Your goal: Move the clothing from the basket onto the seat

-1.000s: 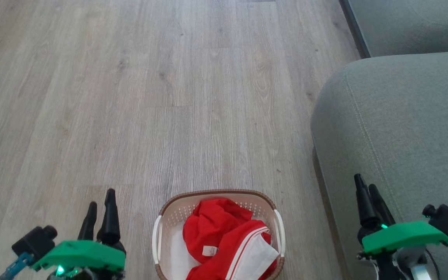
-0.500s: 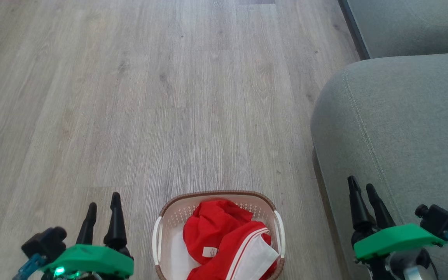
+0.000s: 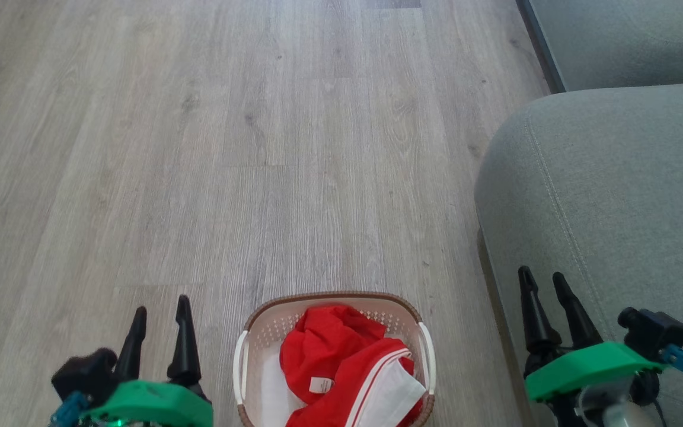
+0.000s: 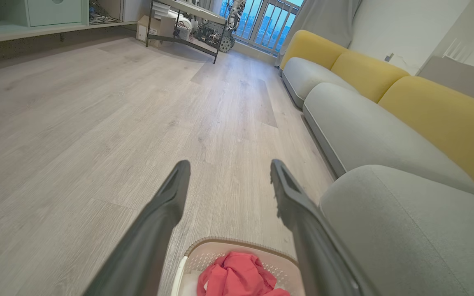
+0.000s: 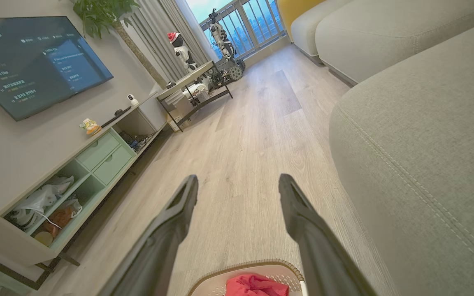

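Crumpled red-and-white clothing (image 3: 341,362) lies heaped in the oval, perforated plastic basket (image 3: 329,295). The basket stands on the grey wood-grain floor (image 3: 258,148), near the rounded, stitched edge of the fabric seat (image 3: 614,190). The left gripper (image 3: 162,305) hovers beside the basket and the right gripper (image 3: 539,274) by the seat's edge. Both have their tapered dark fingers apart, holding nothing.

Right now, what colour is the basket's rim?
Brown; the basket rim shows best in the head view.
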